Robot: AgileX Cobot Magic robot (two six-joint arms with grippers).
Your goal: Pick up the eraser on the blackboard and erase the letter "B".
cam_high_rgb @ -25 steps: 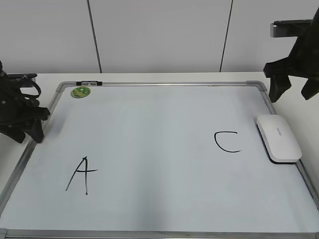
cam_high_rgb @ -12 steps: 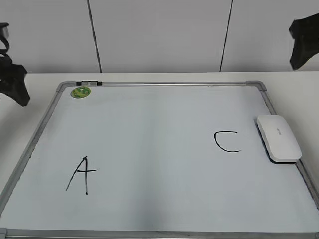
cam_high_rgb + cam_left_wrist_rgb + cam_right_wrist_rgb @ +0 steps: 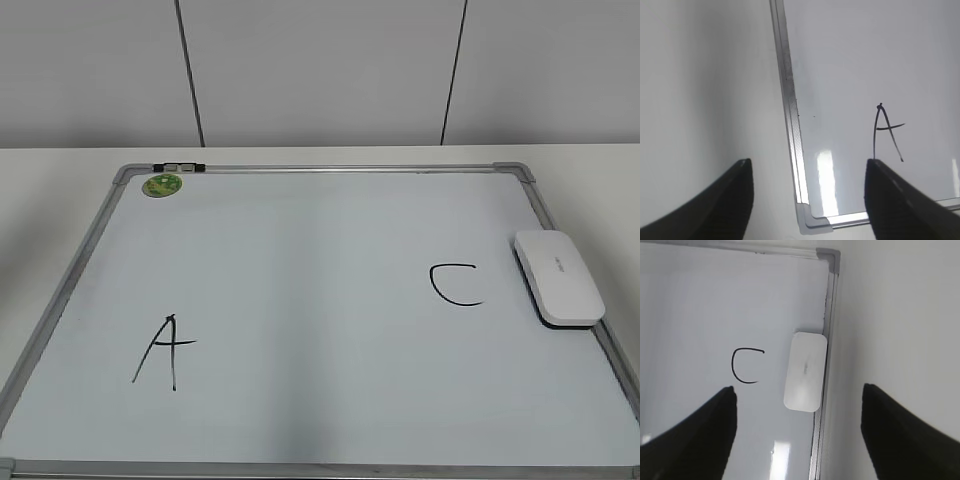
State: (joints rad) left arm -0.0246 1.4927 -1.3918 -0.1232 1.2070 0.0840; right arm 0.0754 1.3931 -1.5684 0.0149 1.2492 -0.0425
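The white eraser (image 3: 559, 277) lies on the right edge of the blackboard (image 3: 320, 200), beside the black "C" (image 3: 454, 285). It also shows in the right wrist view (image 3: 805, 371), with the "C" (image 3: 744, 366) to its left. No letter "B" shows on the board; the space between the "A" (image 3: 163, 350) and the "C" is blank. My right gripper (image 3: 797, 390) is open and empty, high above the eraser. My left gripper (image 3: 807, 162) is open and empty, high above the board's frame (image 3: 790, 110) near the "A" (image 3: 885, 131). Neither gripper shows in the exterior view.
A small green round magnet (image 3: 161, 184) sits at the board's far left corner, next to a small clip (image 3: 180, 167) on the frame. The board lies on a white table (image 3: 60, 170) against a pale panelled wall.
Both arms have risen up and out of the exterior view. The eraser and the board have not moved.
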